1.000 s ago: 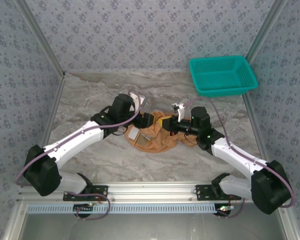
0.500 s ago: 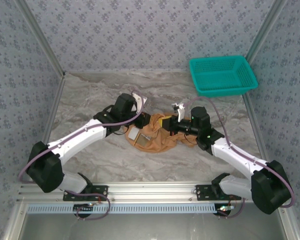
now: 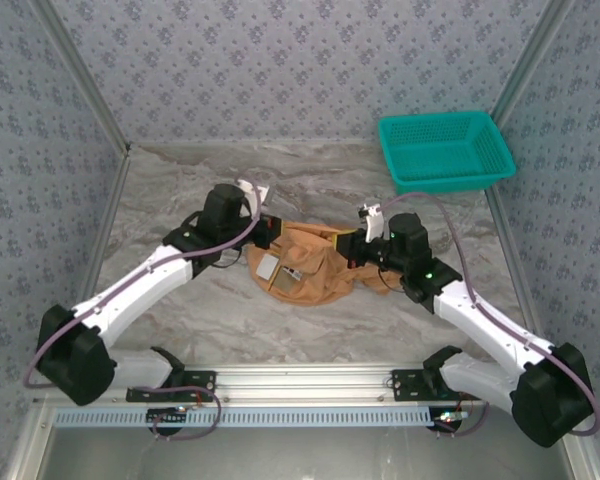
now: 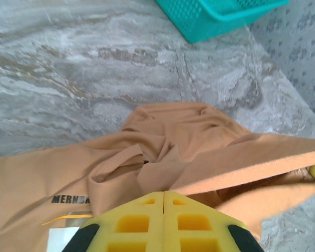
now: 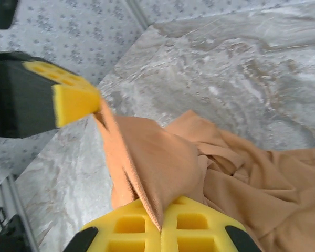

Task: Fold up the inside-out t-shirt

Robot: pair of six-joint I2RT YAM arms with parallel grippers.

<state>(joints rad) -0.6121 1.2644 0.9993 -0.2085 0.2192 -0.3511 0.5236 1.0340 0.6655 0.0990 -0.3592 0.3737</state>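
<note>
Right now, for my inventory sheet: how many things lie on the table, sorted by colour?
Orange-tan soft fabric t-shirt: 1
Teal plastic mesh basket: 1
Total: 2

The shirt (image 3: 315, 275) is lying bunched at the middle of the desk (image 3: 180, 190), stretching between the left end effector (image 3: 270, 233) and the right end effector (image 3: 353, 248) and blocking the way between them. The basket (image 3: 445, 150) is occupying the far right corner. Bare desk is lying open at the far left, at the near middle, and between shirt and basket. Walls (image 3: 280, 60) are closing three sides.
</note>
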